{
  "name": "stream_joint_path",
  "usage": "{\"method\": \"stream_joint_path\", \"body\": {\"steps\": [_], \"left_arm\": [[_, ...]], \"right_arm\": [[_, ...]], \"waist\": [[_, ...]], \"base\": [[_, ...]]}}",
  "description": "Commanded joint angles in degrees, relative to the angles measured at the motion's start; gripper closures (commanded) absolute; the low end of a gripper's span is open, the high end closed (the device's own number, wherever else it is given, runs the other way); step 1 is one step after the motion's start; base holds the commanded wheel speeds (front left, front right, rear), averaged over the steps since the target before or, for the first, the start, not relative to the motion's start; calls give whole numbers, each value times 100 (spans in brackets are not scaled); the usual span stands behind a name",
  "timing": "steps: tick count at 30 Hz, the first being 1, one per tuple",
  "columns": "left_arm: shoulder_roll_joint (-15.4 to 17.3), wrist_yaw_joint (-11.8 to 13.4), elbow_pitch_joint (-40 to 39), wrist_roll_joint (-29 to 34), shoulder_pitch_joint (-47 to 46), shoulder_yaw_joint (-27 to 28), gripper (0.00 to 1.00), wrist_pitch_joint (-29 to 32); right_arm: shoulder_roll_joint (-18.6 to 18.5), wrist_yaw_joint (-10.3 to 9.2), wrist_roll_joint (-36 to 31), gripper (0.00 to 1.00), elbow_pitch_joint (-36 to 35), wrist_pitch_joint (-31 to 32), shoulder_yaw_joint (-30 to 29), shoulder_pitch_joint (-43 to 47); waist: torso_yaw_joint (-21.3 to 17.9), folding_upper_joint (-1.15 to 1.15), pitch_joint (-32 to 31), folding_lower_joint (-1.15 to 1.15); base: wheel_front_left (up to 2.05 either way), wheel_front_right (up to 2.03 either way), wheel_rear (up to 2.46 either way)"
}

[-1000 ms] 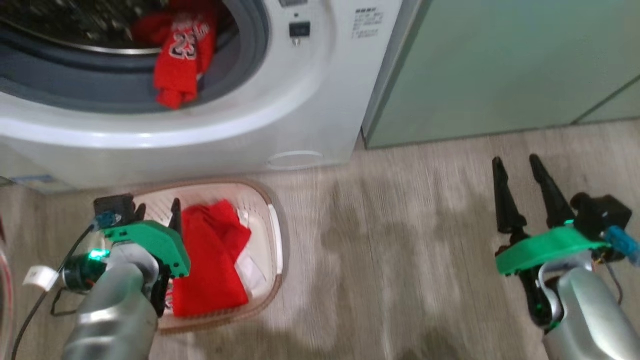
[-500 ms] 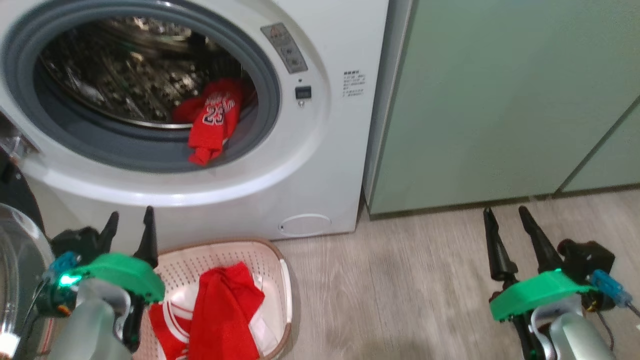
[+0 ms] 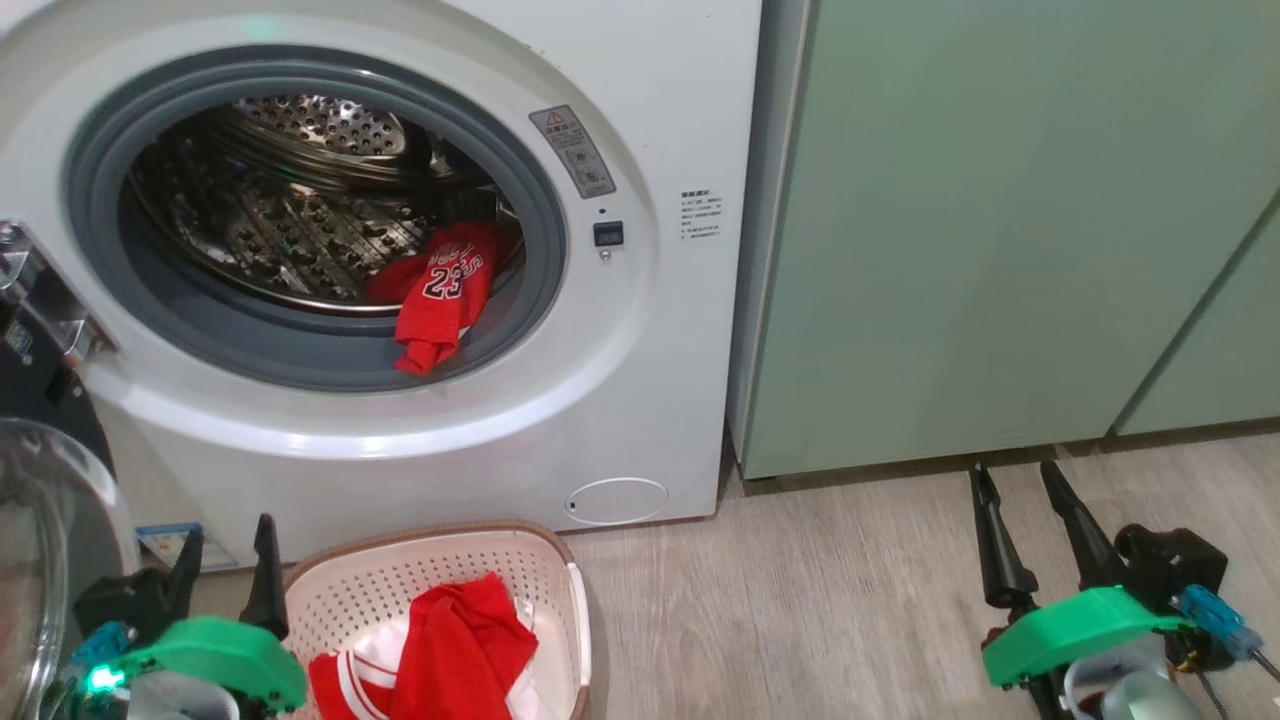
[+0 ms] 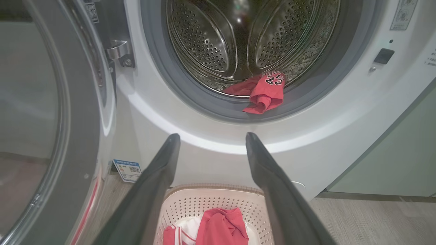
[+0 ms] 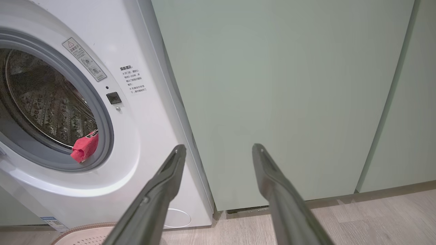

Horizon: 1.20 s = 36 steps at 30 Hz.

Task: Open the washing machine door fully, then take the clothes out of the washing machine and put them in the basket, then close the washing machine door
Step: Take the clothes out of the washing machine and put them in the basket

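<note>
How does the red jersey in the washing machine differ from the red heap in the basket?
The jersey droops over the washing machine's grey seal, showing 23; the heap lies in the basket, showing white stripes. The jersey awaits removal; the heap is already delivered. Both are bright red and crumpled.
</note>
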Motion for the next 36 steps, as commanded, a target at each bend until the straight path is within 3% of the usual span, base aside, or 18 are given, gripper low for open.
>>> {"method": "stream_joint_path", "body": {"steps": [1,24,36], "left_arm": [[97,32,-208,74,-171,212,0,-54],[-15,22,-149,189,-216,203,0,-28],[36,-74,423,-112,-1310,-83,0,1369]], "right_arm": [[-12,37,-43,0,-202,-54,76,-85],[-4,37,-95,0,-169,-54,82,-36],[-13,37,-133,0,-101,-54,369,-160]], "waist": [[29,0,-15,0],[12,0,98,0],[-431,0,443,0]], "base": [[0,0,0],[0,0,0],[0,0,0]]}}
